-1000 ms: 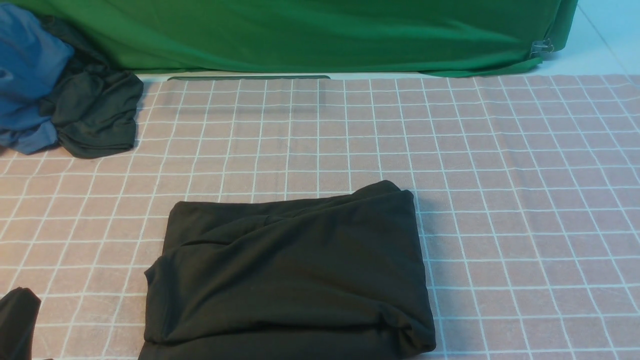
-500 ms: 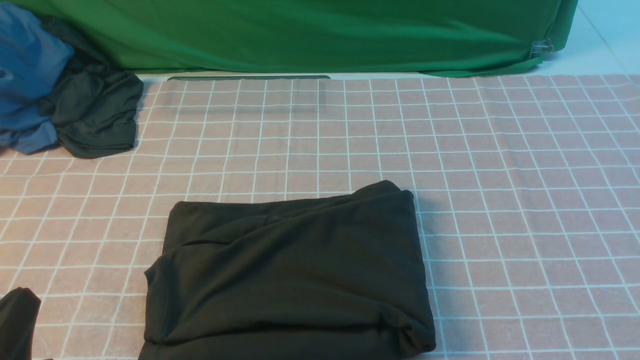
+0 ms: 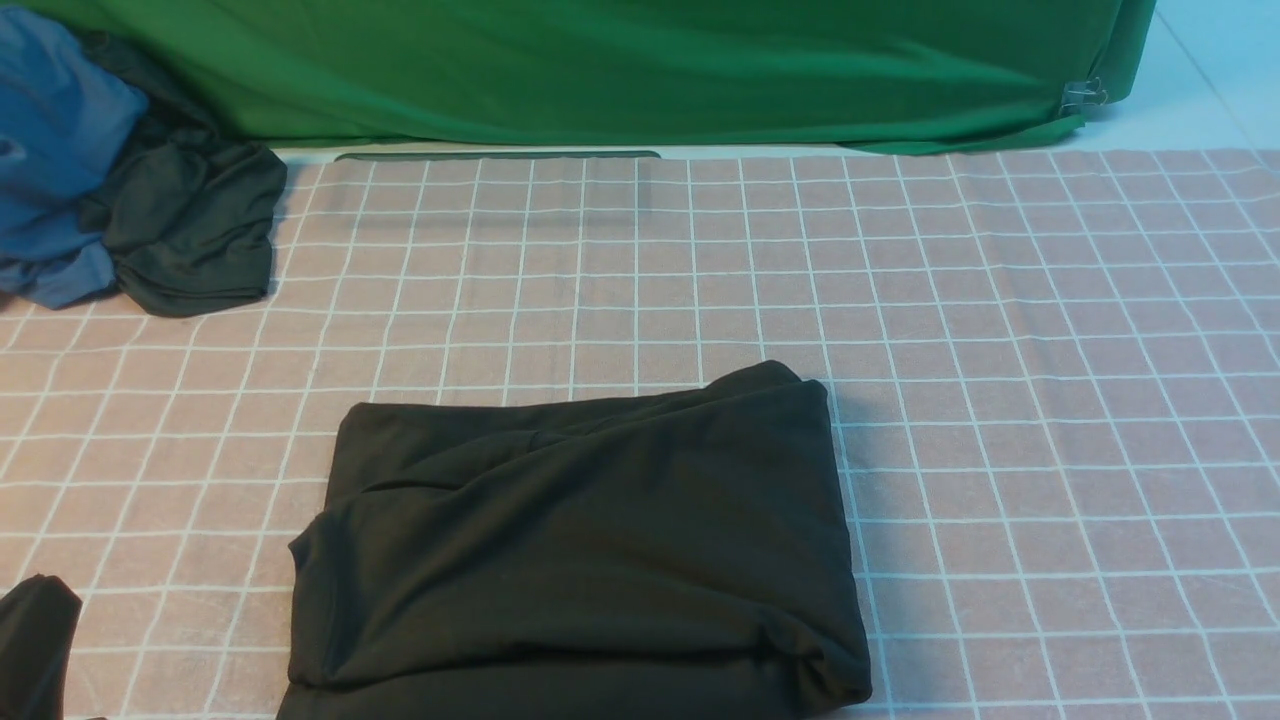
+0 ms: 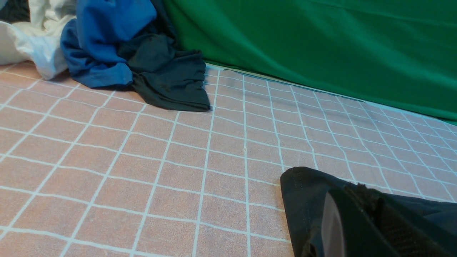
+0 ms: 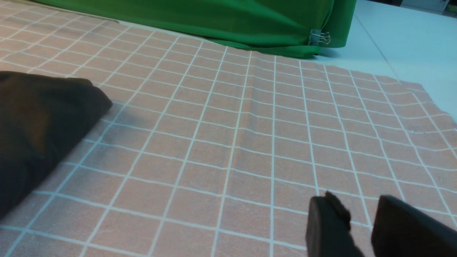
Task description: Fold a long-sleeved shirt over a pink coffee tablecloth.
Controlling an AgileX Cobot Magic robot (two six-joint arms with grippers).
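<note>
The pink coffee tablecloth (image 3: 1000, 400), gridded in white, spreads widest; a green cloth (image 3: 600, 70) hangs along its far side; the long-sleeved shirt (image 3: 600, 540), black and folded into a creased bundle, lies on the tablecloth near the front; a blue garment (image 3: 60, 150) and a dark garment (image 3: 200, 220) bunch at the far left; the left gripper (image 4: 364, 192) is clenched; the right gripper (image 5: 360, 203) is released, fingers apart.

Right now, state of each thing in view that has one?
Long-sleeved shirt: folded over itself, creased, on the tablecloth
Pink coffee tablecloth: spread out, slightly rippled
Blue garment: bunched up
Dark garment: bunched against the blue one
Clip: fastened on the green cloth
Left gripper: shut
Right gripper: open, empty
</note>
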